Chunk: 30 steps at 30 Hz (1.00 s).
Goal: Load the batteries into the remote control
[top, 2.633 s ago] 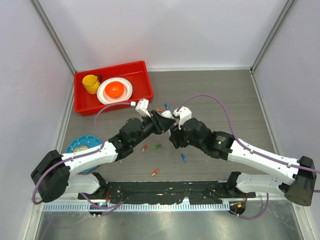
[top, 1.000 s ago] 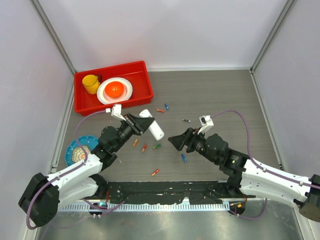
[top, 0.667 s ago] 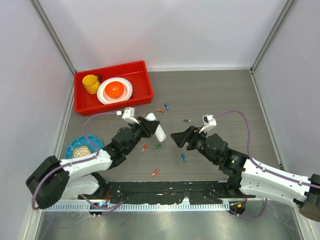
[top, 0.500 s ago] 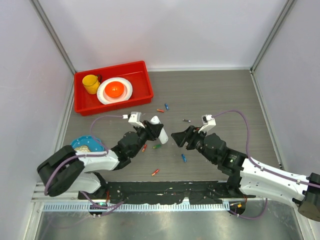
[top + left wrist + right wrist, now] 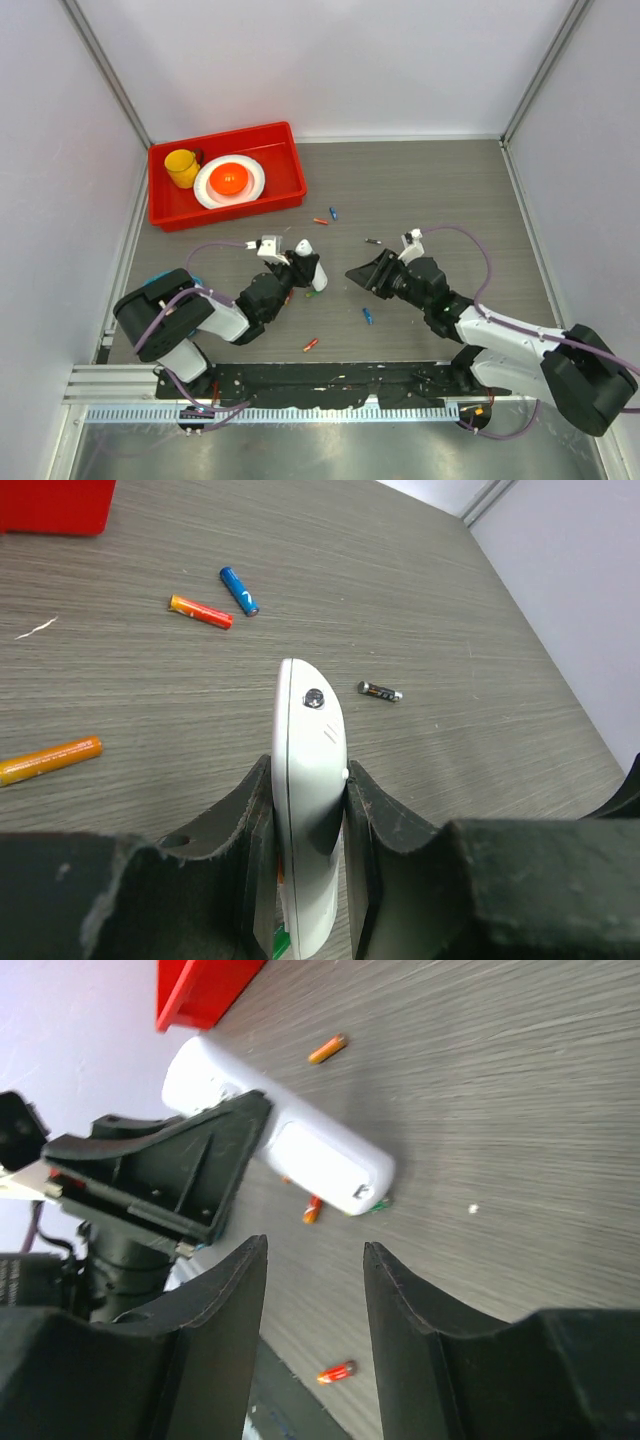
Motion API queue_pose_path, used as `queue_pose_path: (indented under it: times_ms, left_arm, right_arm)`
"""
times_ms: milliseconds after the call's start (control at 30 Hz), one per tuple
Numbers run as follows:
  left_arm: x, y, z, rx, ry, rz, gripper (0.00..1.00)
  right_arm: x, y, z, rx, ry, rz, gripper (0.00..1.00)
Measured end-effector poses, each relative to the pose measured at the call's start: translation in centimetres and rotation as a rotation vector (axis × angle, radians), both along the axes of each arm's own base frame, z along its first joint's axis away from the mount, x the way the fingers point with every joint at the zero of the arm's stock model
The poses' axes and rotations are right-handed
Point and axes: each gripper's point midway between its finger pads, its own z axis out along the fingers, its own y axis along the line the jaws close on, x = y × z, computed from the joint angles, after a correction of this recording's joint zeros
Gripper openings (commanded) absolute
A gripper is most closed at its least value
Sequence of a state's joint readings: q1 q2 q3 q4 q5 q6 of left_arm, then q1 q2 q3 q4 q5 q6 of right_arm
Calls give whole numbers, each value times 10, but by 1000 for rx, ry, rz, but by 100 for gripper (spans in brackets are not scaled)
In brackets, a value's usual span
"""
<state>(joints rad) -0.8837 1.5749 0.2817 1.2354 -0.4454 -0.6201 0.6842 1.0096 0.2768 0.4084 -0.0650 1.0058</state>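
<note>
Inside left gripper (image 5: 310, 785), remote control (image 5: 306, 725).

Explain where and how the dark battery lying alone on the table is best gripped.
Across its middle, straight down from above. The dark battery lies flat on the table, nothing touching it, both long sides free; its small ends offer little to pinch.

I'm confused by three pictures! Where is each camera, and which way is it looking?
Top external: above and behind the arms, looking down at the grey table; both arms show.
Left wrist: on the left arm, looking forward past the left gripper clamping the white oblong plastic remote control.
Right wrist: on the right arm, looking across the open right gripper toward the left gripper.
Shared: all three views show the remote control.
</note>
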Motion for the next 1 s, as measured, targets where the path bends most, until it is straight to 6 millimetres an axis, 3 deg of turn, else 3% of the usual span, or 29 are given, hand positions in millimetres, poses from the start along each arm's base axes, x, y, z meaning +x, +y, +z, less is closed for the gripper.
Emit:
queue_pose_path:
  times_ms: [267,533,1000]
  left_arm:
    - [3,-1,-2,-2,-2,8,0]
    - [7,-6,-2,-6,-5,8,0]
    - [7,-6,-12,4,12,9,0]
  right_arm:
    - [-5,28,8,123,22,113,48]
    - [-2,44,-17,183,111,149,48]
    - [6,48,-35,231,164,151,47]
